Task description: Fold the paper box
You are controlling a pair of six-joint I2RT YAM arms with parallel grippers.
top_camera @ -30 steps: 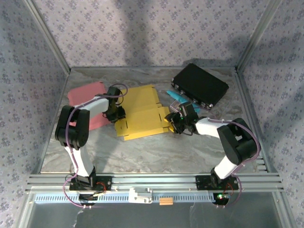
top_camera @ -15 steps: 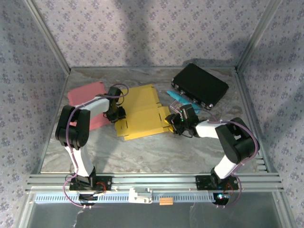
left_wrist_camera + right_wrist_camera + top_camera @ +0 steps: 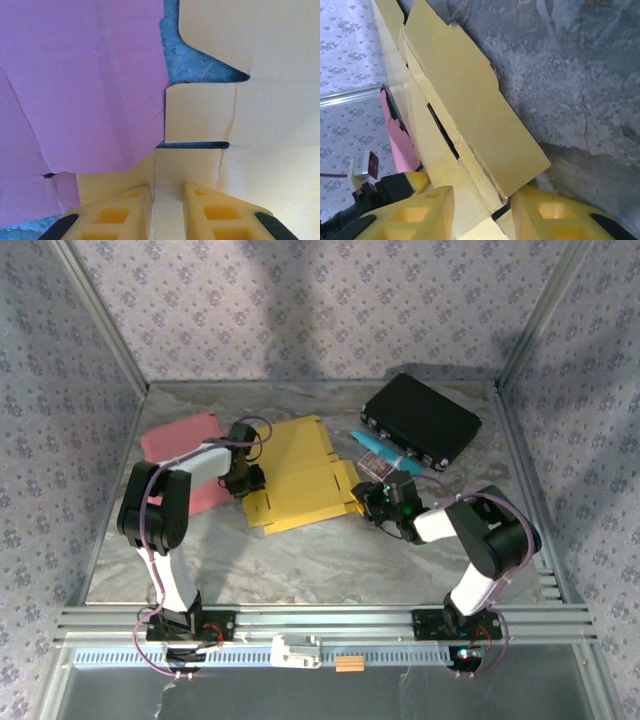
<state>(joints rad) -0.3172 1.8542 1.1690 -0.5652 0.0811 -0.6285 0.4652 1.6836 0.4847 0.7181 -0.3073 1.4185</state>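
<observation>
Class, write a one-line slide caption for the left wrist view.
Left pincer resting on the yellow paper box, a pink sheet beside it.

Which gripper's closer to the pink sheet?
Left. The left gripper rests on the yellow box right beside the pink sheet; the right gripper is on the box's opposite side.

In the top view the left arm (image 3: 190, 462) covers a band across the pink sheet (image 3: 180, 432) and the right gripper (image 3: 368, 502) hides the right edge of the paper box (image 3: 300, 475), while in both wrist views the bottom edge cuts off the fingers (image 3: 115, 215), and whether the right fingers (image 3: 412, 215) press the box is unclear.
</observation>
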